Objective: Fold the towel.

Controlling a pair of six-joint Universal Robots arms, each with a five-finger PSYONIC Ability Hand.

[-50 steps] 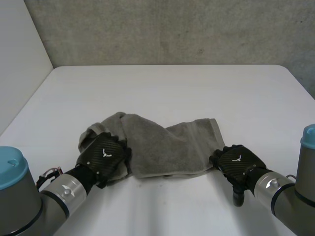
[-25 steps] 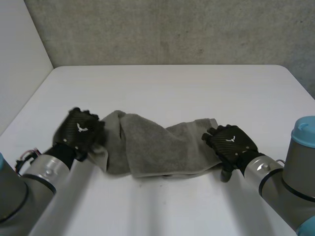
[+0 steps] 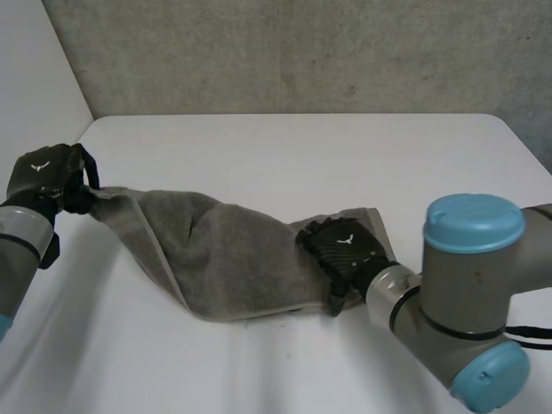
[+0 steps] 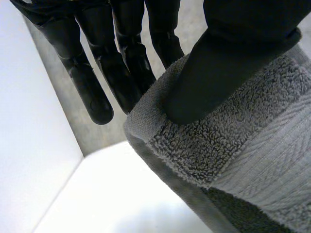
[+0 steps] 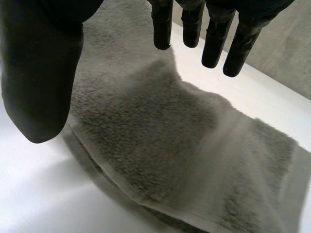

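Grey terry towel drawn out in a long, sagging band across the smooth white worktop. Broad and rumpled through the middle, narrowing to a point toward the left. Looped pile over most of the cloth, with a flatter woven band and a rolled hem along the edge, plain in the left wrist view.

Left hand, black with a carbon-weave back, at the worktop's left edge, pinching the towel's pointed corner. Thumb pressed down into the pile, straight fingers behind the hem on the other side. Corner held up off the worktop, cloth sloping down from it.

Right hand, same black weave, over the towel's right part, close to its near edge. Spread and relaxed in its own wrist view, with the fingers straight, the thumb set wide apart and nothing held between them. Unclear whether touching the cloth or just above it. Beneath the palm, towel lying in what looks like two layers: the upper one soft and dimpled, a thin edge of the lower one showing against the worktop.

Round light-blue cap on the right arm's grey joint, close to the camera. Rough, speckled grey wall behind the worktop.
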